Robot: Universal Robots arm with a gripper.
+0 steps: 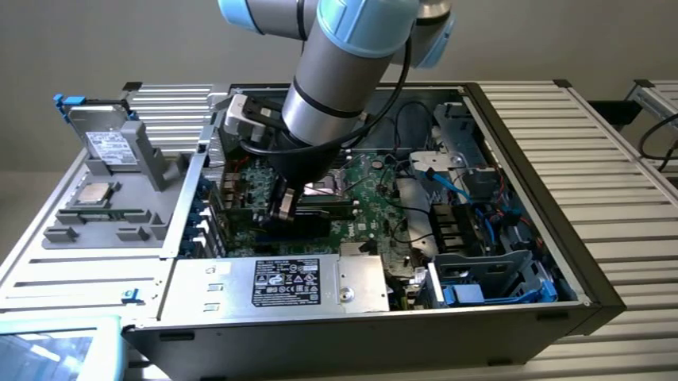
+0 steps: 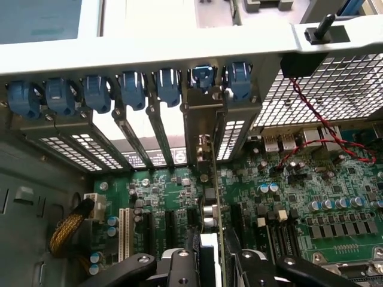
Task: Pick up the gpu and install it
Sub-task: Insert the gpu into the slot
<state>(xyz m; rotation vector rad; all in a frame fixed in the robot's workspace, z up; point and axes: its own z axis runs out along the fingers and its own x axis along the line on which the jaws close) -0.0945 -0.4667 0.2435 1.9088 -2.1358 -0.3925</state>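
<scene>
Reaching down into the open computer case [image 1: 529, 99] on the arm [image 1: 339, 71], with the gripper [image 1: 284, 208] low over the motherboard [image 1: 371, 194], toward the exterior view's left of the board.

Pinching the gpu [image 2: 216, 197] from 2 sides, 1 finger on each face, with the gripper [image 2: 214, 270] clamped near the card's upper edge. Holding it upright and edge-on, thin as a line from the wrist camera, presumably for lowering the connector edge straight into 1 of the long expansion slots [image 2: 169, 230] rather than at a slant.

Presenting the metal bracket [image 2: 206, 146] toward the rear wall, close against the row of slot openings [image 2: 173, 128] under the 7 blue retention clips [image 2: 133, 89]. Sensible for matching bracket to opening and card to slot in 1 motion.

Gripping high on the card, leaving the lower edge free to enter the slot and sparing the fingers a knock against the small capacitors nearby.

Hard to tell from either view whether seated already or hovering just above the slot; probably very close, judging by the low wrist.

Lying apart from the work: a red wire [image 2: 311, 113] across the ventilation grille, the power supply [image 1: 286, 282] along the case's near wall, and a yellow cable bundle [image 2: 66, 230] beside the board.
</scene>
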